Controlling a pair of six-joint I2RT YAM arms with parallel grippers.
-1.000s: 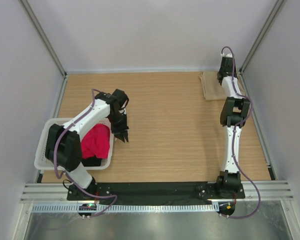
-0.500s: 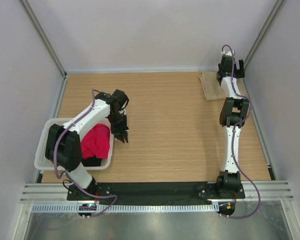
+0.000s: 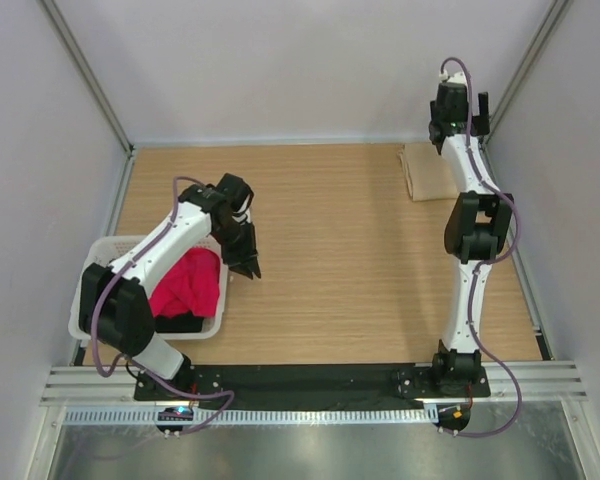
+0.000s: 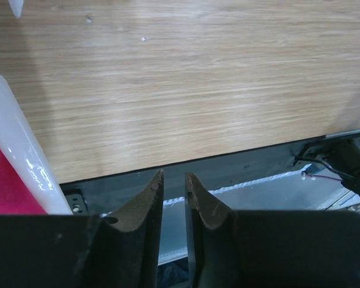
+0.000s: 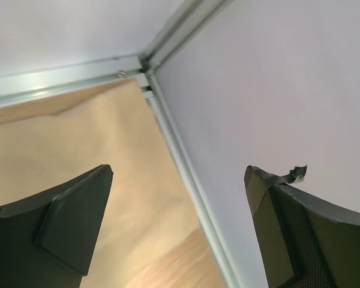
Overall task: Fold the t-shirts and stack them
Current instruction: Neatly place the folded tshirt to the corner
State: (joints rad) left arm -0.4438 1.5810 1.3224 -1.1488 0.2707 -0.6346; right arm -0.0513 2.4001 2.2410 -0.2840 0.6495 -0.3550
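A folded tan t-shirt (image 3: pixel 427 172) lies flat in the back right corner of the table. My right gripper (image 3: pixel 460 105) hangs above its far edge, fingers wide open and empty. In the right wrist view the tan cloth (image 5: pixel 78 150) fills the ground below the spread right gripper (image 5: pixel 180 174). A red-pink t-shirt (image 3: pixel 188 282) lies bunched in the white basket (image 3: pixel 88 268), over a black t-shirt (image 3: pixel 185 322). My left gripper (image 3: pixel 248 268) points down just right of the basket. Only a narrow gap shows between the left gripper (image 4: pixel 174 177) fingers, and nothing is in it.
The basket wall (image 4: pixel 12 150) and a strip of red cloth (image 4: pixel 3 186) sit at the left of the left wrist view. Grey walls and a metal corner post (image 5: pixel 147 60) stand close to the right gripper. The black base rail (image 3: pixel 310 378) runs along the near table edge.
The right gripper has opened from shut, let go of the tan t-shirt and risen above it. The left arm's elbow has shifted slightly; its gripper stays beside the basket.
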